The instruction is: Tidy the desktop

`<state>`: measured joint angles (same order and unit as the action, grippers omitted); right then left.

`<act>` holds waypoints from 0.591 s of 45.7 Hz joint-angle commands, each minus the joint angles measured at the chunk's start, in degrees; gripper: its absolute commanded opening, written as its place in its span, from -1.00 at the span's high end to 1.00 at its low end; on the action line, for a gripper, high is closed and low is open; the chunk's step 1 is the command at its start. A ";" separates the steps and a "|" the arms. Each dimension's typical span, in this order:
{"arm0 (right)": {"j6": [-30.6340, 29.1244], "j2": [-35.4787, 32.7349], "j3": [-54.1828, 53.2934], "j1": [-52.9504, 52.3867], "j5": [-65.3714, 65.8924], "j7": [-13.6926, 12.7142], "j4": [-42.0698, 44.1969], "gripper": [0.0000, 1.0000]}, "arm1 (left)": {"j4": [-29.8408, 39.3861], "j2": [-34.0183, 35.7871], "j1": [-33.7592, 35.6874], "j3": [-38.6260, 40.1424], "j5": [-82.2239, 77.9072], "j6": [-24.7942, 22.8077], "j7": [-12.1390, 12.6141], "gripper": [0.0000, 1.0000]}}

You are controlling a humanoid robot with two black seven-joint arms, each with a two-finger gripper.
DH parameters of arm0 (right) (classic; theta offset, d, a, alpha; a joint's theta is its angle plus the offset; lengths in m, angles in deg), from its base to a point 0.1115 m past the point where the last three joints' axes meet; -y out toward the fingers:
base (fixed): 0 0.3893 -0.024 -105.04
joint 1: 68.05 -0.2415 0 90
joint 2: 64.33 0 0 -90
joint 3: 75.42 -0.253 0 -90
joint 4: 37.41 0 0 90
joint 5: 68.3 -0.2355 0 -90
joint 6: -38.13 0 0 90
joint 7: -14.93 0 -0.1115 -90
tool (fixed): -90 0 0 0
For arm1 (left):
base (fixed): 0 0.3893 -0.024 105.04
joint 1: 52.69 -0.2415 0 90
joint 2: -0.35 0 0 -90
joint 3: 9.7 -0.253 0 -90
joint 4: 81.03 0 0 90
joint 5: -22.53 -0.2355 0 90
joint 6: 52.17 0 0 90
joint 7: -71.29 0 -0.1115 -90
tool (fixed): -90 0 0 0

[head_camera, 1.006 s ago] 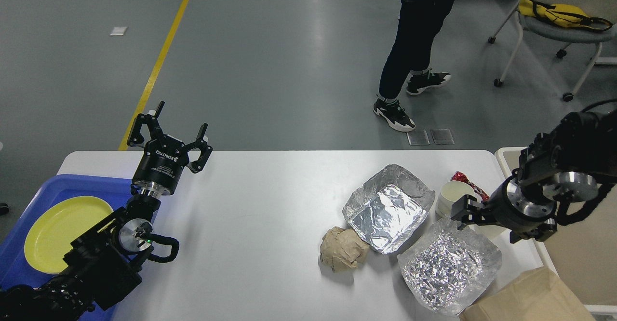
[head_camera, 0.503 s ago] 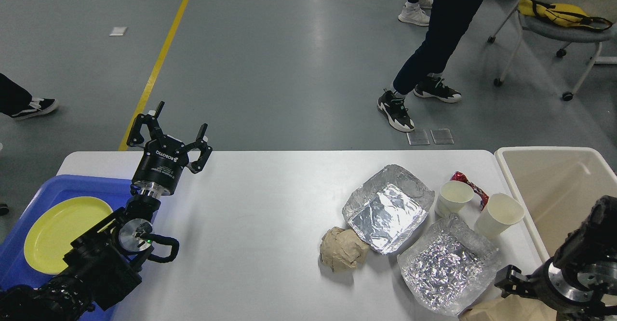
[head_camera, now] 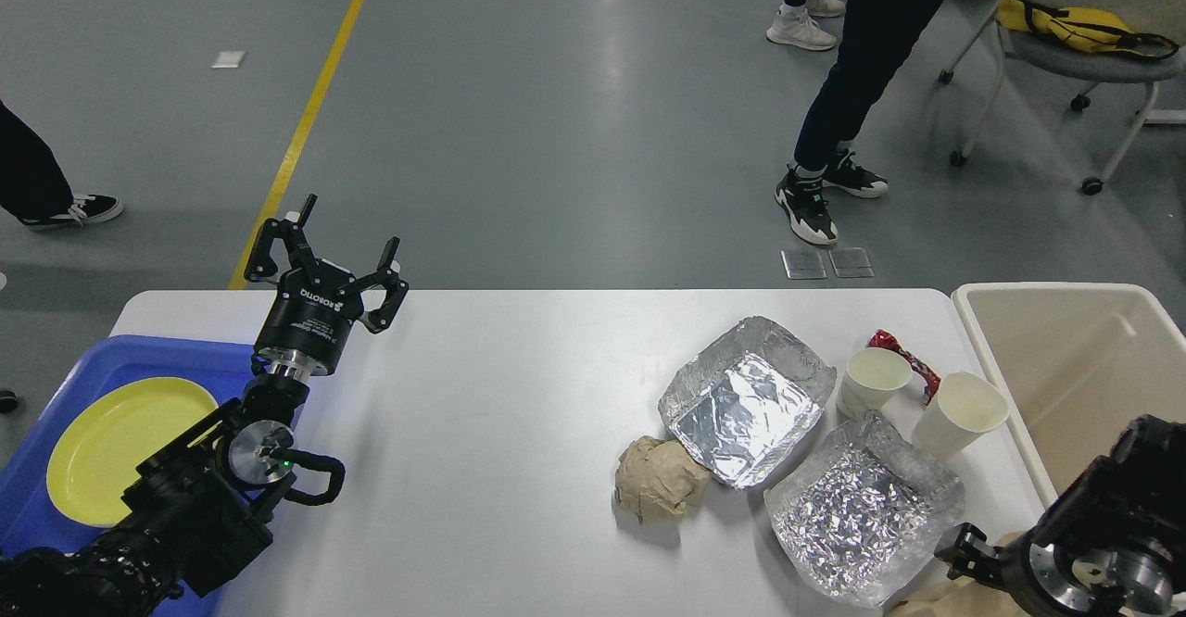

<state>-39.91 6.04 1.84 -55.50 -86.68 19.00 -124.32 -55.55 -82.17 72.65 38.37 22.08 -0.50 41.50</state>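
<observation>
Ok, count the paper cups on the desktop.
2. One cup stands right of the upper foil tray, beside a red wrapper. The other cup tilts at the lower foil tray's far corner. None looks hidden.

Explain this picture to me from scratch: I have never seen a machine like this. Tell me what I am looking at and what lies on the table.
This one picture is taken from a humanoid robot's own head, looking forward and down. The two black arms are its own.

The left end effector is open, raised over the far left of the white desktop, and holds nothing. The right end effector sits low at the near right corner; whether it is open cannot be told.

On the left, a blue tray carries a yellow plate. On the right lie two foil trays, a crumpled brown paper ball, two paper cups and a red wrapper. A beige bin stands beside the table.
</observation>
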 commanded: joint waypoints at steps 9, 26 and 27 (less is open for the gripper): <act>2.54 0.56 -0.53 1.87 0.10 0.06 -0.01 1.00 | 0.00 -0.10 0.00 0.00 -0.08 0.01 0.00 -1.00; 3.07 0.47 -0.53 2.40 0.19 0.06 -0.37 1.00 | 0.00 -0.10 0.00 0.00 0.01 0.01 0.00 -1.00; 3.07 0.47 -0.53 2.40 0.10 0.06 -0.37 1.00 | 0.00 0.08 0.00 0.00 0.01 0.01 0.00 -1.00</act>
<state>-36.76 6.52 1.30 -53.13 -86.64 19.06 -124.56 -55.55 -82.24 72.65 38.37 22.00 -0.50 41.50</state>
